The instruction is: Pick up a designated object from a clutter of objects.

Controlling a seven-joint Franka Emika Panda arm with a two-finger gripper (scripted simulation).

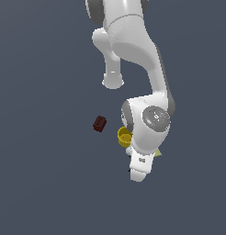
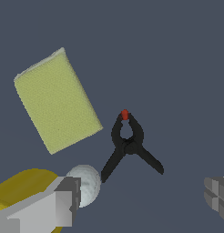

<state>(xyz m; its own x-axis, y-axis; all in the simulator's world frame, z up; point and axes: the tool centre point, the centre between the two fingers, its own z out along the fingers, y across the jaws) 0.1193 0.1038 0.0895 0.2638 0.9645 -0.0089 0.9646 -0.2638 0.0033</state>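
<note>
The designated object (image 2: 129, 146) is a thin black spindly item with crossed arms and a red spot at one tip. It lies flat on the dark floor. In the wrist view my gripper (image 2: 141, 202) is open and empty above it, with one finger (image 2: 63, 202) over the ball and cup and the other finger (image 2: 217, 195) well off to the far side. The black item lies between the finger lines, apart from both. In the exterior view my hand (image 1: 141, 166) hangs low over the clutter and hides the black item almost wholly.
A pale yellow-green flat square (image 2: 57, 107) lies close beside the black item. A white ball (image 2: 89, 181) touches a yellow cup (image 2: 25, 184) next to one black arm. The cup (image 1: 124, 136) and a dark red studded brick (image 1: 99, 124) show in the exterior view.
</note>
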